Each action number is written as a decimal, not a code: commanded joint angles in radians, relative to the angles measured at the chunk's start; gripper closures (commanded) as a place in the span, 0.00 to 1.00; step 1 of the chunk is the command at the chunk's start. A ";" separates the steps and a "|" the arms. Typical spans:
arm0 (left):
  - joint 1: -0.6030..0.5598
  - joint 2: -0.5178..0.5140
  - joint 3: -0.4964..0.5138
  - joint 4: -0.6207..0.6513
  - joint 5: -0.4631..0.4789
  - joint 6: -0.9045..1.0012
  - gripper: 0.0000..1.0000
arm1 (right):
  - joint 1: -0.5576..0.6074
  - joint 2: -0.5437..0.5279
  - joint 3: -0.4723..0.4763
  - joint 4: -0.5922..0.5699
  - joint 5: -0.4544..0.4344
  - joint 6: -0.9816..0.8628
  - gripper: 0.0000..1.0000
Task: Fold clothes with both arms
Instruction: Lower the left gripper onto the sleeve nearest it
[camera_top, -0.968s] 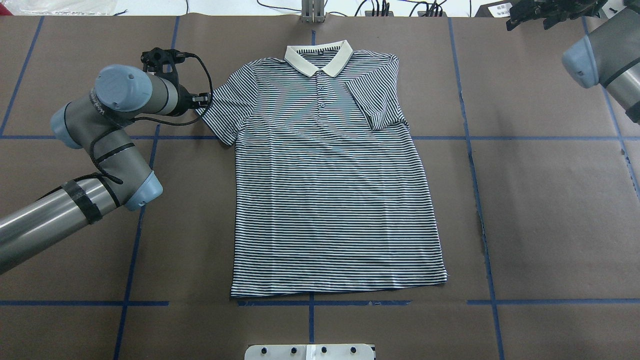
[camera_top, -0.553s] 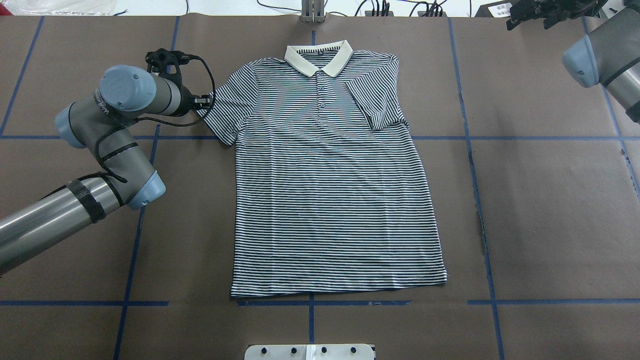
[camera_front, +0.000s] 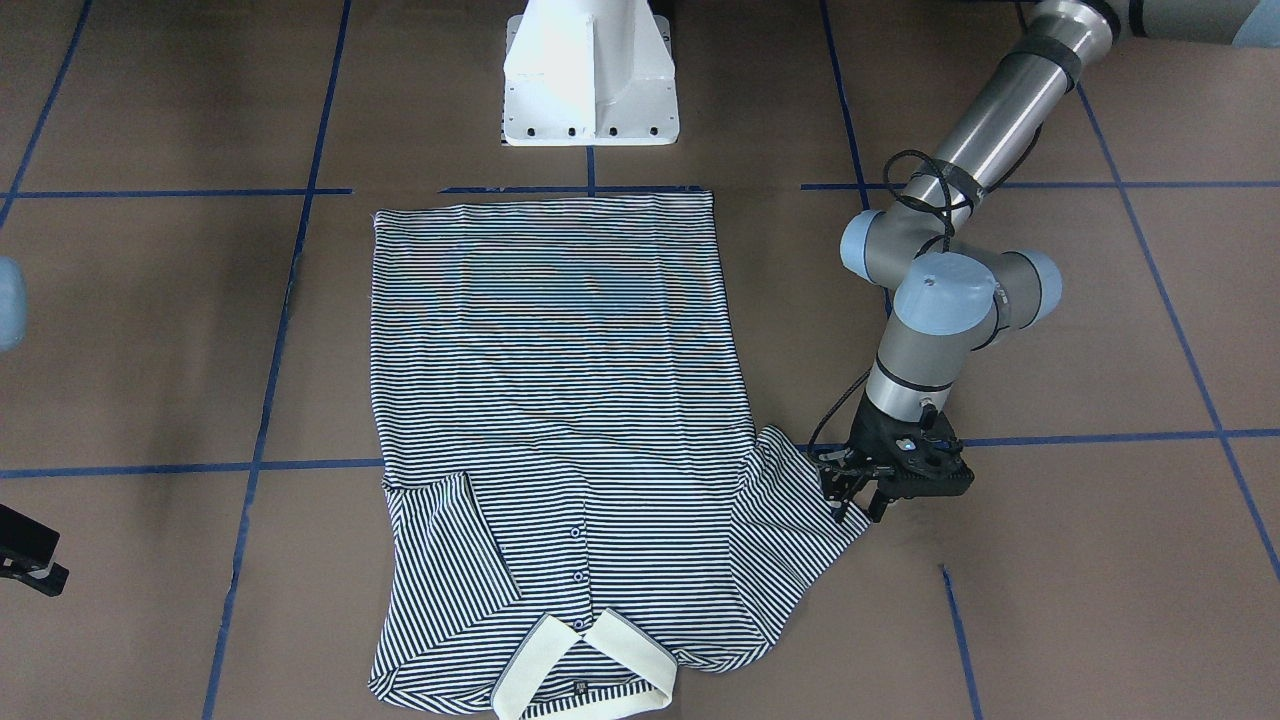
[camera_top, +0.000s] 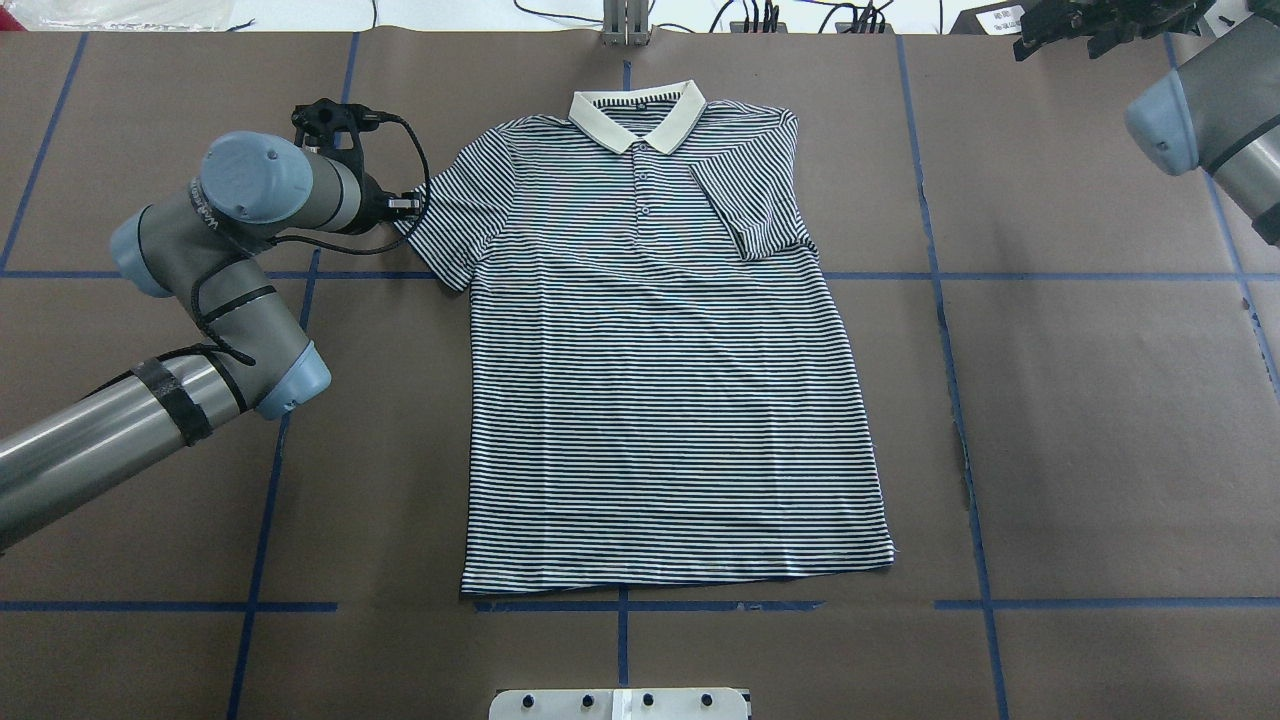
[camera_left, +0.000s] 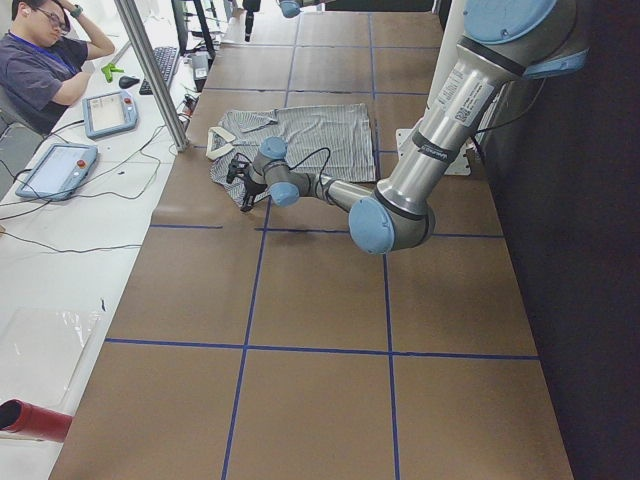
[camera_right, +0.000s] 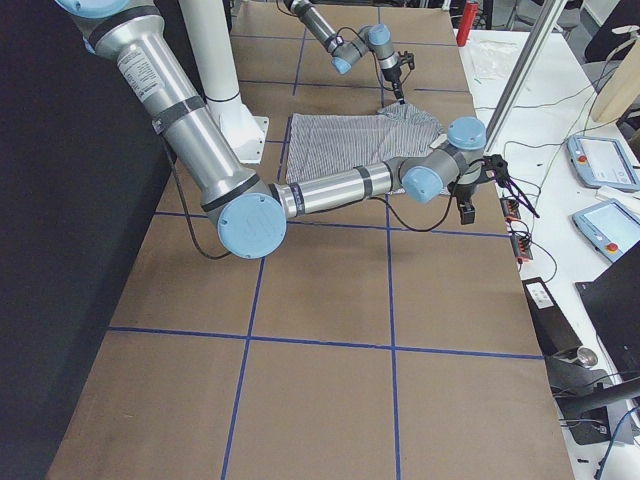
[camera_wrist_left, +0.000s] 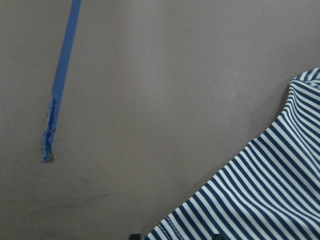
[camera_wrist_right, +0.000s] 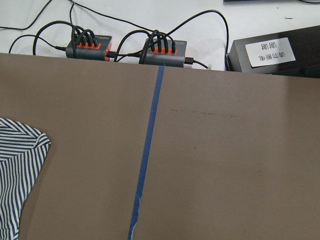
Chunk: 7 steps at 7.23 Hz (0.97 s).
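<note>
The polo shirt (camera_top: 660, 400) is laid flat, front up, in the middle of the brown surface (camera_top: 1100, 420), with its cream collar (camera_top: 637, 118) turned away from the robot. The folded sleeve (camera_top: 748, 205) is laid in over the chest; the spread sleeve (camera_top: 455, 215) is laid out flat. The left end effector (camera_front: 858, 508) is held low at the spread sleeve's hem, fingers parted. The right end effector (camera_top: 1095, 25) is held at the far corner, well apart from the shirt; its fingers are parted.
</note>
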 joint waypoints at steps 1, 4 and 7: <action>0.000 -0.002 -0.001 -0.004 -0.001 0.005 1.00 | 0.000 0.000 0.000 0.000 0.000 0.000 0.00; 0.000 -0.050 -0.022 0.036 -0.002 -0.004 1.00 | 0.000 0.000 0.000 0.000 0.000 0.000 0.00; 0.011 -0.251 -0.055 0.406 0.010 -0.082 1.00 | -0.002 0.000 0.000 0.000 -0.002 0.005 0.00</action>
